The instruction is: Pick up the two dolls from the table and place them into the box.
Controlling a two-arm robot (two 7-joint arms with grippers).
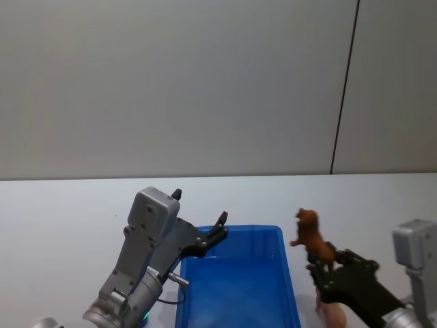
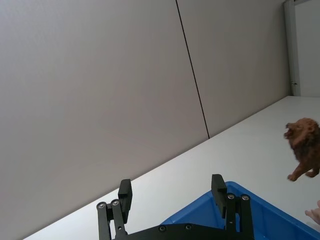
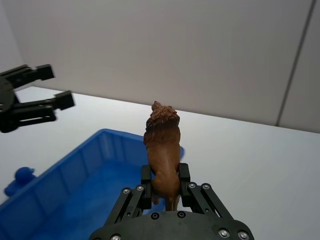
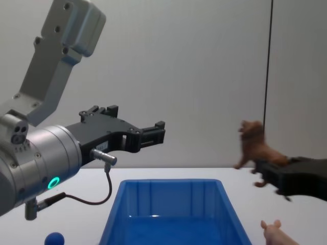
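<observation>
White table [image 1: 61, 212], grey wall [image 1: 171, 82]; pink doll [image 4: 276, 232] cut off at edge. R tool [image 3: 165, 177] grips brown doll [image 3: 162, 140]; L tool [image 2: 171, 185] open.

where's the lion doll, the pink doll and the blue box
lion doll [image 3: 162, 150], right wrist view, on its back
pink doll [image 4: 278, 236], chest view, on its head
blue box [image 4: 168, 198], chest view, on its far inner wall
</observation>
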